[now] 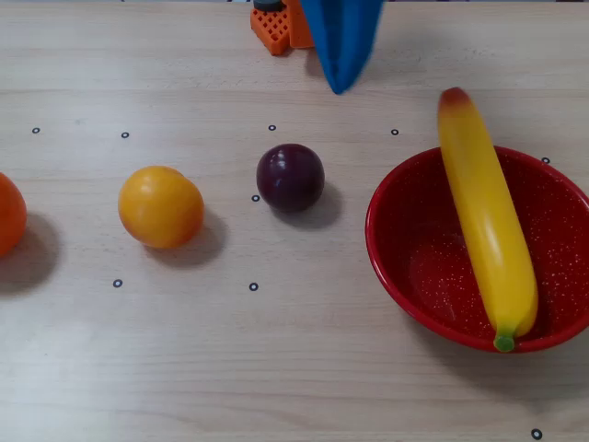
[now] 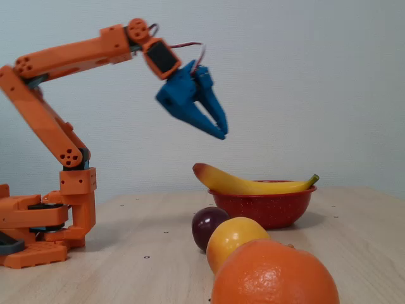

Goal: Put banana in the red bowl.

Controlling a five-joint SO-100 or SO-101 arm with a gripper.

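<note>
The yellow banana lies slanted across the red bowl at the right of the overhead view. Its reddish tip sticks out over the bowl's far rim and its green stem rests on the near rim. In the fixed view the banana rests on the bowl with its tip overhanging to the left. My blue gripper is up in the air, away from the bowl toward the arm's base, with its fingers together and nothing between them. The fixed view shows the gripper high above the table, left of the bowl.
A dark purple plum, a yellow-orange fruit and an orange at the left edge sit in a row on the wooden table. The arm's orange base is at the top edge. Small black ring marks dot the tabletop.
</note>
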